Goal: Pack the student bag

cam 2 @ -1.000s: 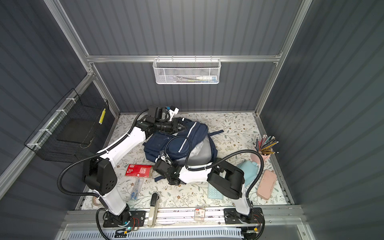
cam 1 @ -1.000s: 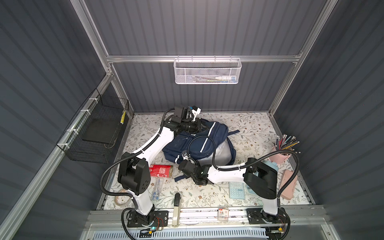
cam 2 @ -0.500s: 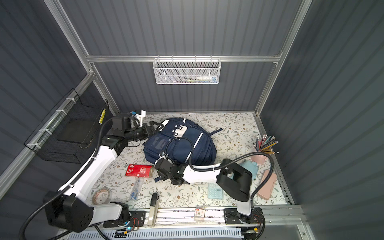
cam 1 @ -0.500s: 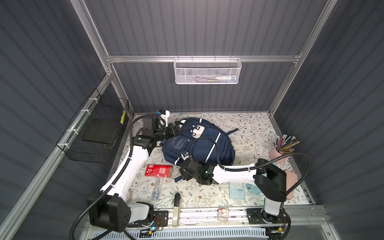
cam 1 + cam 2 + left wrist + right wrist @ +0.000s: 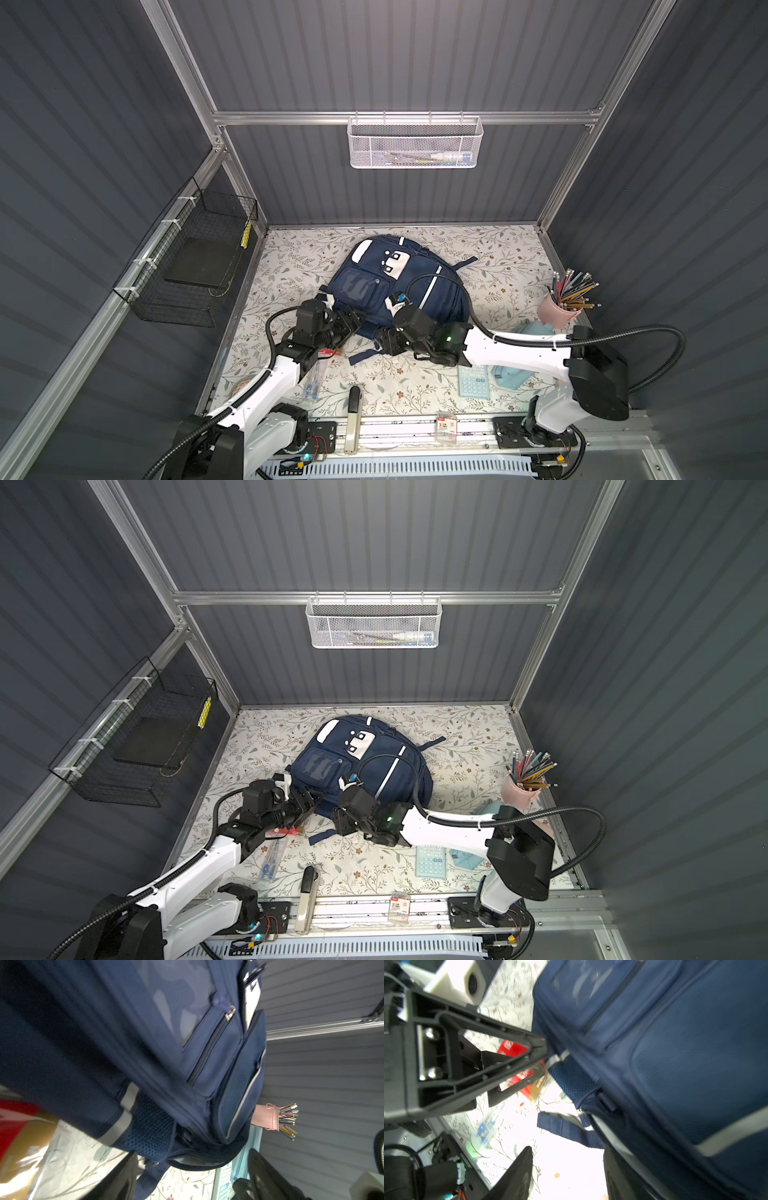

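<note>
The student bag [image 5: 399, 286] is matt navy woven cloth — its mesh panel [image 5: 149, 1126] coarser, open-knit; the zip puller [image 5: 230, 1014] is shiny metal; the wall basket [image 5: 415, 143] is white-coated wire mesh; the pencil cup [image 5: 266, 1116] looks smooth, matt pink; the frame rail [image 5: 291, 117] is dull silver metal.

A red "3" is showing at the head of the white label on the small clear box [image 5: 446, 428] lying on the front rail, in both top views [image 5: 400, 906]; the red print beside and below it is staying too small to read. White marks are showing on the red packet [image 5: 513, 1049], too blurred to read. Pale shapes on the student bag [image 5: 397, 286] are not reading as letters. The calculator [image 5: 473, 380] keys are not reading either.
</note>
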Tool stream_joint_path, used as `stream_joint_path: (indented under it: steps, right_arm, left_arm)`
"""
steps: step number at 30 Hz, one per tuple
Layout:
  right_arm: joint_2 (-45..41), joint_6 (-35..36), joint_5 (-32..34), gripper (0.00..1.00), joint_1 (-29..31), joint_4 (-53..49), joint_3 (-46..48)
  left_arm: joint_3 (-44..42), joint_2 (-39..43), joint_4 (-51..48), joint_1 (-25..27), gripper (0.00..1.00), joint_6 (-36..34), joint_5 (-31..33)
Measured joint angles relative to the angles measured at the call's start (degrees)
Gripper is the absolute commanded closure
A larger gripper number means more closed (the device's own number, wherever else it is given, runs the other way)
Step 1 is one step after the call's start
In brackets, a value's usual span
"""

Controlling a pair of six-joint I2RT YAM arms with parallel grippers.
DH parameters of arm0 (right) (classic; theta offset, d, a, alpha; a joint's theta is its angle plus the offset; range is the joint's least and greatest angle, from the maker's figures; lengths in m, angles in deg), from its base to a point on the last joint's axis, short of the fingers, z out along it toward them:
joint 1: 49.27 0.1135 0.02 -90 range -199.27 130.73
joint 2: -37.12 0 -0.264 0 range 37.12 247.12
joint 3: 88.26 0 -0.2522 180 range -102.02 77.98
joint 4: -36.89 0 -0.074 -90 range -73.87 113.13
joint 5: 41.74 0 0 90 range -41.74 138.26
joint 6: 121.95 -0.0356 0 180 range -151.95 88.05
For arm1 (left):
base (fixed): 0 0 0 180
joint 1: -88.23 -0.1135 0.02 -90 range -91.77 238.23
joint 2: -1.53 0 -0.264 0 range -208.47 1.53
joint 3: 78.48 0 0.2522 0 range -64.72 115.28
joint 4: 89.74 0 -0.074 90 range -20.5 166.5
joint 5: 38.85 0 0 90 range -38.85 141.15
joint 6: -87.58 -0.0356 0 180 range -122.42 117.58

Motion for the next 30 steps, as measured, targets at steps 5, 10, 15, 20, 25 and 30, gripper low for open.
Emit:
stream_joint_path:
  steps: [5,10,15,20,25,30]
  right_arm:
    - [3.28,-1.99,-0.33,0.49,0.11,2.73,2.67]
    - [2.32,-2.71,0.2,0.5,-0.07,4.72,4.22]
    - [0.7,-3.45,1.79,0.5,-0.07,6.27,5.92]
    - [0.61,-4.09,2.19,0.5,-0.07,6.75,6.45]
    - [0.59,-4.5,2.56,0.5,-0.07,7.96,7.48]
    - [0.59,-2.99,4.55,0.49,0.94,8.0,7.87]
  left_arm:
    - [-3.72,-2.49,8.68,3.48,0.13,4.9,5.92]
    - [-6.64,0.79,7.52,4.09,0.18,8.39,12.63]
    - [-6.23,3.58,2.99,6.08,0.24,12.68,17.42]
    - [-6.27,-4.28,7.23,8.09,0.27,16.41,19.37]
    - [-4.79,-12.72,12.2,11.21,0.6,18.47,20.28]
    - [-3.15,-14.36,14.38,11.3,0.91,18.69,20.55]
